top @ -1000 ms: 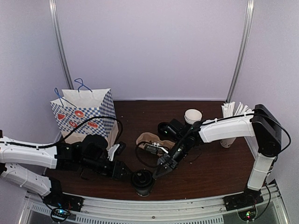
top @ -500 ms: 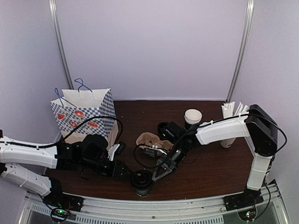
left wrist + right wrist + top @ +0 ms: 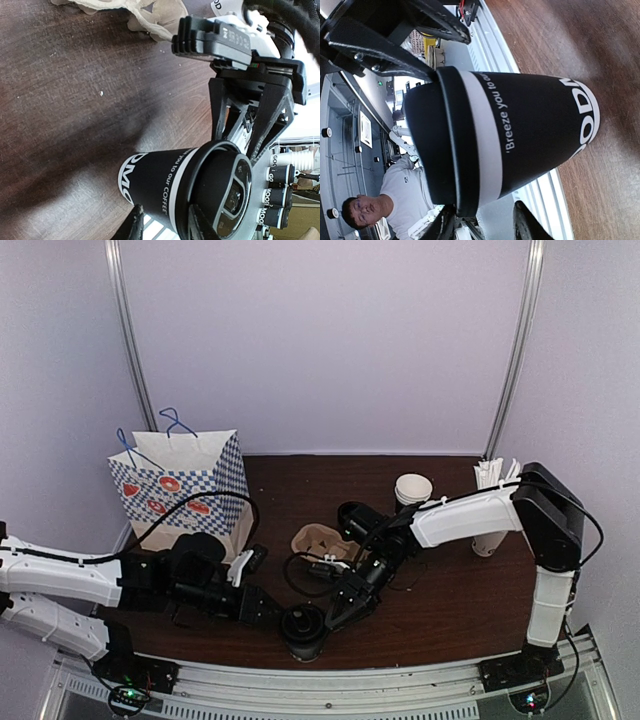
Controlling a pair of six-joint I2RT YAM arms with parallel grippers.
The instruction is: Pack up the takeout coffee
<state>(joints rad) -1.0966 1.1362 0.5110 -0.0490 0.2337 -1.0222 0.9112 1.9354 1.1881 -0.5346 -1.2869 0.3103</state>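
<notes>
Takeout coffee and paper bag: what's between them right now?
In the top view, the left arm and left gripper lie across the stretch between the takeout coffee and the paper bag.

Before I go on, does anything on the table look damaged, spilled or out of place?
No spill shows. The takeout coffee stands upright with its lid on, but very near the front edge of the table. Behind it, the tan pulp carrier looks crumpled and ragged at its rim, clearest in the left wrist view.

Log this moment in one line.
takeout coffee: upright, lidded | left gripper: beside it, grip unclear | right gripper: beside it, grip unclear
</notes>
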